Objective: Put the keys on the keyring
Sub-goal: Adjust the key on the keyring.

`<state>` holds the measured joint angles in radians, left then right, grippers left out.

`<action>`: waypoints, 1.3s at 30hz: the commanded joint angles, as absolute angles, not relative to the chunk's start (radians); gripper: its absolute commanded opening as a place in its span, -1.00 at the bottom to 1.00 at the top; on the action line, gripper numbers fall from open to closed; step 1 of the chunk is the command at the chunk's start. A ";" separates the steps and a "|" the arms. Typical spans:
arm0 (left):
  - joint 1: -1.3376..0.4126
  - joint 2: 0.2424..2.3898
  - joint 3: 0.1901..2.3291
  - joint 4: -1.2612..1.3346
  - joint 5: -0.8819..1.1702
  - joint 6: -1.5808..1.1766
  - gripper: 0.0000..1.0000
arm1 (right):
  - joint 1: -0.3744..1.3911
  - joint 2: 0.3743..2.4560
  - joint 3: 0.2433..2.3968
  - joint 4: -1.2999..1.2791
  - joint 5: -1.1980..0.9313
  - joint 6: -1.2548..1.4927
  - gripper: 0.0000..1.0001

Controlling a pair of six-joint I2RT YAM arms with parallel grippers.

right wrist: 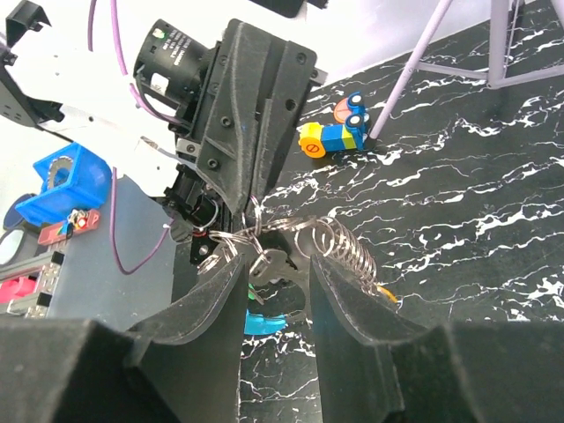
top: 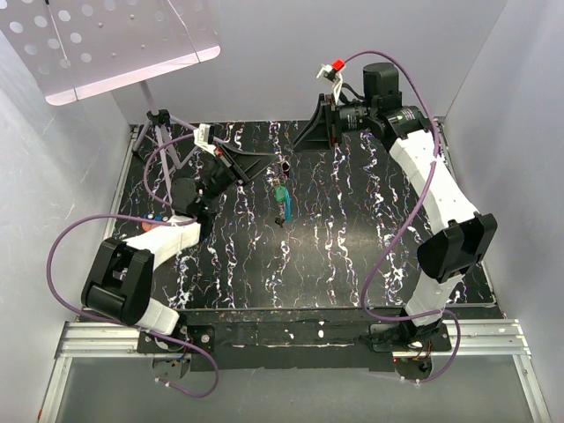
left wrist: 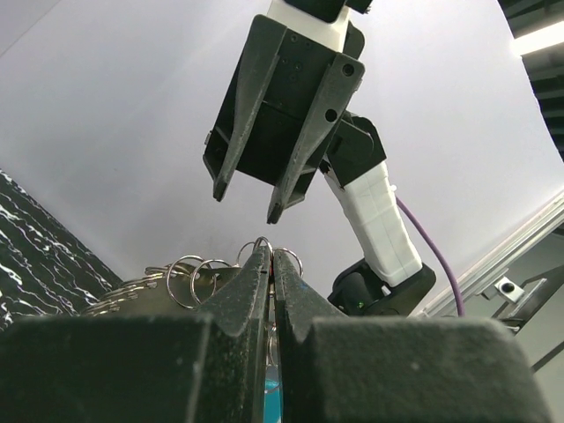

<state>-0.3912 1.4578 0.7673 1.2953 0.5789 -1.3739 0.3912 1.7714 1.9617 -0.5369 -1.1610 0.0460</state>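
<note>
Left end effector (left wrist: 271, 254) pinches keyring (left wrist: 262, 241); keys (top: 281, 201) hang tips down

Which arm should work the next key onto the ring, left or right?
Right, probably. The left tool is shut on the keyring and is busy holding it. The right tool is open and faces it, with a silver key just beyond its jaws.

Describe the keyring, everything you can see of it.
The keyring is thin silvery wire, metal by its look, bunched into several overlapping loops like a short coil. The left pincer is shut on one loop and holds it up. A silver key, a teal key and a blue key dangle from it. The right pincer stands open just short of the silver key.
</note>
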 commanded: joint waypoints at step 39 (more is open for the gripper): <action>-0.394 1.499 0.848 1.534 0.604 -1.459 -1.00 | 0.451 1.795 2.042 -0.698 -1.189 -0.179 -0.48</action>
